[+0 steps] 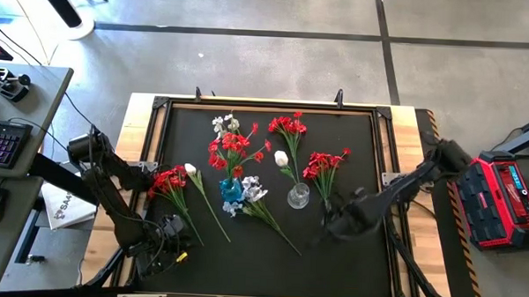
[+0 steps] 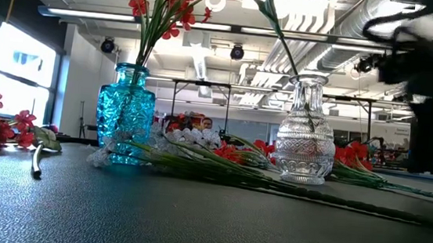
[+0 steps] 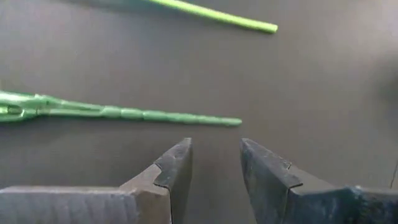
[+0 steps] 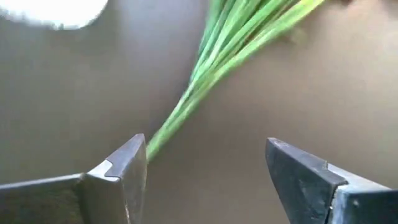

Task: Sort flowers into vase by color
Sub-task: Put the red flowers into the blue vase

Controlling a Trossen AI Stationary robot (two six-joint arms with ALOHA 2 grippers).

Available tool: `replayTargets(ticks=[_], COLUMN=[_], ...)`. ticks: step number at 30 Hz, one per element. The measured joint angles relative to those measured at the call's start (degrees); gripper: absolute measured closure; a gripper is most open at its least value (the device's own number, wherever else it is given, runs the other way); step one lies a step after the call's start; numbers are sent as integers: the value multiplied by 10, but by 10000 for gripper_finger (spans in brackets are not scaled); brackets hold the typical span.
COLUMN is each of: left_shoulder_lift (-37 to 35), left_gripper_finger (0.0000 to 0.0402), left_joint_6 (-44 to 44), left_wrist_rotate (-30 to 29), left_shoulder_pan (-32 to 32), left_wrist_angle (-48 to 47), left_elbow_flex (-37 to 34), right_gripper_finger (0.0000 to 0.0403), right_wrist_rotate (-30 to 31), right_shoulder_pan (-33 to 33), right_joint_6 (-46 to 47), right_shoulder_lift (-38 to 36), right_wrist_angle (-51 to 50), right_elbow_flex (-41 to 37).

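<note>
While my left gripper (image 1: pixel 174 248) waits at seven o'clock with fingers a little apart, my right gripper (image 4: pixel 205 165) is wide open — over the red flowers' (image 1: pixel 326 164) green stems (image 4: pixel 205 81), at four o'clock from the clear vase (image 1: pixel 298 195).

We see bare mat along the near edge (image 1: pixel 331 274) of the table, open for passage. The blue vase (image 1: pixel 231 190), clear vase (image 1: pixel 298 197) and scattered red sprigs (image 1: pixel 324 166) crowd the middle.
</note>
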Motion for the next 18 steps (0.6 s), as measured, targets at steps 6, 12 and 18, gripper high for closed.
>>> replayTargets(ticks=[6, 12, 18], left_shoulder_lift=[0, 0, 0], left_gripper_finger=[280, 280, 280], left_joint_6=[1, 20, 30], left_wrist_rotate=[-21, -26, -32], left_shoulder_pan=[0, 0, 0], left_wrist_angle=[8, 32, 42], left_elbow_flex=[0, 0, 0], right_gripper_finger=[163, 240, 374], right_wrist_rotate=[-2, -8, -6], right_shoulder_pan=[-72, -81, -55], right_joint_6=[-51, -36, 10], right_shoulder_lift=[-25, 0, -1], right_wrist_angle=[182, 201, 177], right_elbow_flex=[-97, -110, -110])
